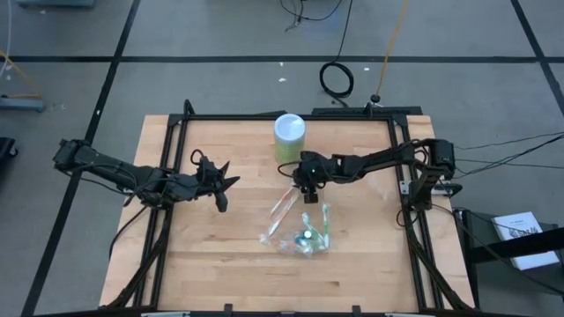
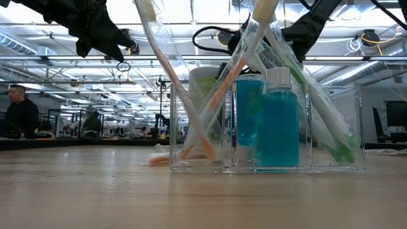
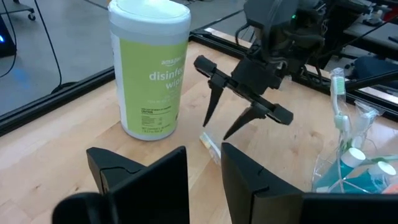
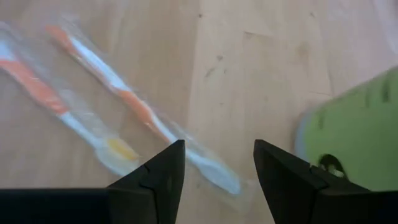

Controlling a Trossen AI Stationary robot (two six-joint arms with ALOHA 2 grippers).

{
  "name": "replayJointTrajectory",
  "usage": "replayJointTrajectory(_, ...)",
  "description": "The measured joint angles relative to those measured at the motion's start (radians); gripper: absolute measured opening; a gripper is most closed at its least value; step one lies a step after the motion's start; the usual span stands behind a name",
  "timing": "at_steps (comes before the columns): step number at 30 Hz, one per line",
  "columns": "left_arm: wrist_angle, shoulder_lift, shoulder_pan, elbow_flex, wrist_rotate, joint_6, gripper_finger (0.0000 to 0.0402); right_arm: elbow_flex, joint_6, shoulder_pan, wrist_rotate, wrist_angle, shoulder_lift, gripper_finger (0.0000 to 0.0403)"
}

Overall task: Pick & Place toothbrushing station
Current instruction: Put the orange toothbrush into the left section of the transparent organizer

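A clear organiser (image 1: 301,236) stands on the wooden table, holding blue mouthwash bottles (image 2: 278,121) and wrapped toothbrushes (image 2: 210,95) that lean out of it. Two wrapped orange-and-white toothbrushes (image 4: 124,93) show below my right gripper (image 4: 217,155). That gripper (image 1: 308,197) hovers open between the organiser and the green wipes canister (image 1: 289,134), its fingers pointing down and holding nothing. Left of them, my left gripper (image 1: 220,183) hangs shut above the table.
The wipes canister (image 3: 149,68) stands upright near the table's far edge, close beside my right gripper (image 3: 217,127). Black frame rails (image 1: 167,220) run along the table's sides. Bare wood (image 1: 220,255) lies left of the organiser and in front of it.
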Motion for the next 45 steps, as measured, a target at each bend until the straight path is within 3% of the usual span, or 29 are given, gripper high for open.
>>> replayJointTrajectory(22, 0.000, 0.000, 0.002, 0.000, 0.000, 0.000, 0.0019, 0.002, -0.028, -0.005, -0.017, -0.004, 0.102, 0.0178)
replayJointTrajectory(27, 0.000, 0.000, 0.002, 0.000, 0.000, 0.000, 0.0019, 0.004, 0.007, -0.006, -0.015, -0.069, 0.102, 0.0141)
replayJointTrajectory(38, 0.000, 0.000, 0.002, 0.000, 0.000, 0.000, 0.0019, 0.002, 0.021, 0.000, -0.013, -0.119, 0.085, 0.0012)
replayJointTrajectory(45, 0.000, 0.000, 0.002, 0.000, 0.000, 0.000, 0.0019, -0.003, -0.067, 0.042, 0.198, -0.149, -0.025, 0.0010)
